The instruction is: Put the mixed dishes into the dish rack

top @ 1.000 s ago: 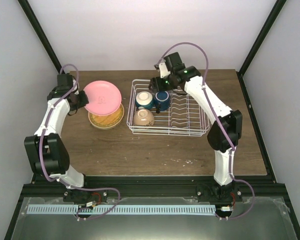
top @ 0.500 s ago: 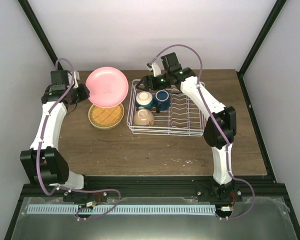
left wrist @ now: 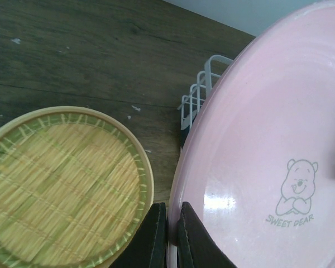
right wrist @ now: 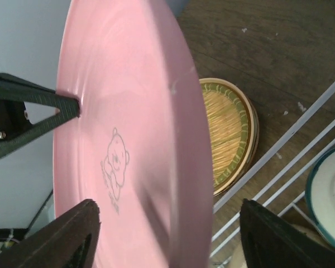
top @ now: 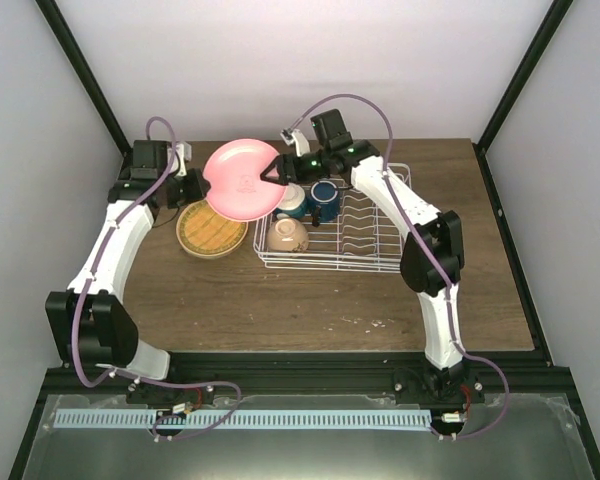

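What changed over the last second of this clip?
The left gripper, shut on the pink plate, carried it right to the left end of the dish rack. The right gripper swung left; its open jaws now straddle the plate's right edge. The tan plate, cream bowl, white-and-blue bowl and mug stayed put.

Pink plate (right wrist: 128, 128) stands between the right hand's (right wrist: 168, 204) spread fingers, woven plate (right wrist: 230, 134) beyond.

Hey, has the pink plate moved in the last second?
Yes. The pink plate has shifted right, from above the woven plate toward the dish rack, and now reaches the rack's left edge.
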Motion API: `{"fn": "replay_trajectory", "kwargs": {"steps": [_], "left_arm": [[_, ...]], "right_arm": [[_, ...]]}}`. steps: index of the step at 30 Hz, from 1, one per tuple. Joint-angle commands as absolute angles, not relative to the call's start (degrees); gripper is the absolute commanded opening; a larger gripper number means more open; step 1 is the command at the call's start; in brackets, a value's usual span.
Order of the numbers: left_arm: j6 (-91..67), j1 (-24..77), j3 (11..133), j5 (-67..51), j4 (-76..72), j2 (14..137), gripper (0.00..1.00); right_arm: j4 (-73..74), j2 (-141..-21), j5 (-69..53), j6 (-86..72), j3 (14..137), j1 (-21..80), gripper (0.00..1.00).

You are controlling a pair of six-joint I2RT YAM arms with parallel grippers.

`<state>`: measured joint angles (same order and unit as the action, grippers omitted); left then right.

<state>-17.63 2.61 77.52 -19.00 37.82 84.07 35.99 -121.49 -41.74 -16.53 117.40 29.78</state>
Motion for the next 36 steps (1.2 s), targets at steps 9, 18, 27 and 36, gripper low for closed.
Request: {"fn": "replay_trajectory", "kwargs": {"steps": [9, 18, 27, 36], "left_arm": [[-19.0, 4.2, 79.6, -22.2, 33.6, 86.6, 0.0], [-17.0, 4.2, 81.7, -19.9, 36.0, 87.5, 0.5], [-15.4, 2.9, 84.3, -18.2, 38.0, 88.4, 0.61], [-13.9, -0.1, 85.2, -18.3, 38.8, 88.9, 0.62]], "right_arm": [[36.6, -123.0, -41.9, -15.7, 120.4, 30.6, 0.23], [39.3, -120.3, -31.1, -12.4, 120.8, 29.9, 0.18], [45.1, -117.2, -22.3, -4.6, 123.6, 26.6, 0.09], [37.4, -106.0, -10.9, 4.7, 114.2, 24.4, 0.03]]}}
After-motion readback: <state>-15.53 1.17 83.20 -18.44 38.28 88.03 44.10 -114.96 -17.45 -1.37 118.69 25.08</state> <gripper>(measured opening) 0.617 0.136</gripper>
